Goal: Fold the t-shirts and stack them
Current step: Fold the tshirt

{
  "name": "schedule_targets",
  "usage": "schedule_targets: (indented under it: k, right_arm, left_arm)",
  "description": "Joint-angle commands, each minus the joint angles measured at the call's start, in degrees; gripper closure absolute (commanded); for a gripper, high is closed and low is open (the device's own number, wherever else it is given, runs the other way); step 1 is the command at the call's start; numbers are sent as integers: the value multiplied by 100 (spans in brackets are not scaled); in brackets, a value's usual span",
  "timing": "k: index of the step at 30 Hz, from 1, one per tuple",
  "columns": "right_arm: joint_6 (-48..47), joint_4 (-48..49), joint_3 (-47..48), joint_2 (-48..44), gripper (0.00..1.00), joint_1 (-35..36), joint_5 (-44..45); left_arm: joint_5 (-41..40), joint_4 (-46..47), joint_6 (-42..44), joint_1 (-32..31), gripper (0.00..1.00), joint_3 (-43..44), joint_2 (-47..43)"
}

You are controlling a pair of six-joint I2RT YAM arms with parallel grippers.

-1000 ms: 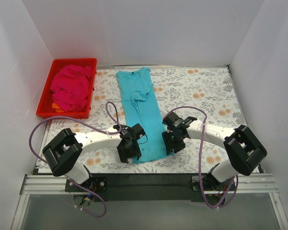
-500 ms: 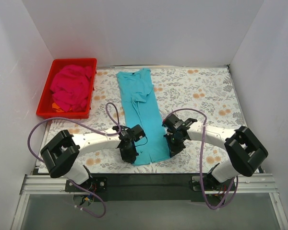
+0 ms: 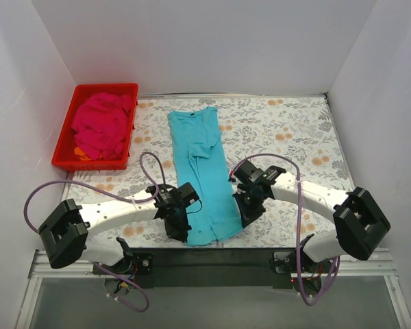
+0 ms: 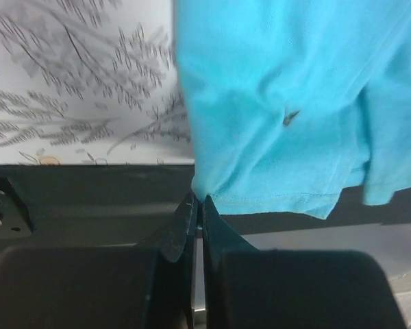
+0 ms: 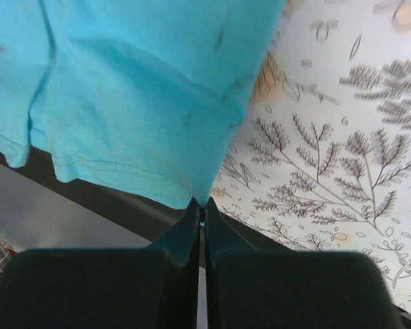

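The turquoise-blue t-shirt [image 3: 202, 171] lies lengthwise down the middle of the floral table, folded narrow, neck at the far end, hem at the near edge. My left gripper [image 3: 180, 232] is shut on its near left hem corner [image 4: 200, 195]; the tiny dark mark [image 4: 290, 117] shows above the hem. My right gripper [image 3: 243, 218] is shut on the near right hem corner [image 5: 200, 200]. The hem hangs over the table's dark front edge. The magenta-pink t-shirt [image 3: 101, 127] lies crumpled in the red tray [image 3: 94, 164] at the far left.
White walls enclose the table on three sides. The dark front rail [image 3: 212, 257] runs along the near edge under the hem. Purple cables [image 3: 89, 185] loop over the left arm and one [image 3: 274, 156] over the right arm.
Both grippers moved toward the near edge with the hem corners, dragging the turquoise shirt nearer; its hem now overhangs the front edge and its neck has left the back wall.
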Motion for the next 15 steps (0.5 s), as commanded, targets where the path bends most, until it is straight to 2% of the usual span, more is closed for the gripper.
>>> schedule_targets:
  k: [1, 11, 15]
  right_arm:
    - [-213, -213, 751, 401, 99, -38, 176]
    - [-573, -363, 2747, 1817, 99, -495, 519]
    - [-749, -363, 3310, 2283, 99, -785, 607]
  left_arm:
    - [-114, -148, 331, 459, 100, 375, 41]
    - [-466, 107, 1676, 2338, 100, 1491, 822]
    - [-684, 702, 2045, 2797, 100, 1659, 1130]
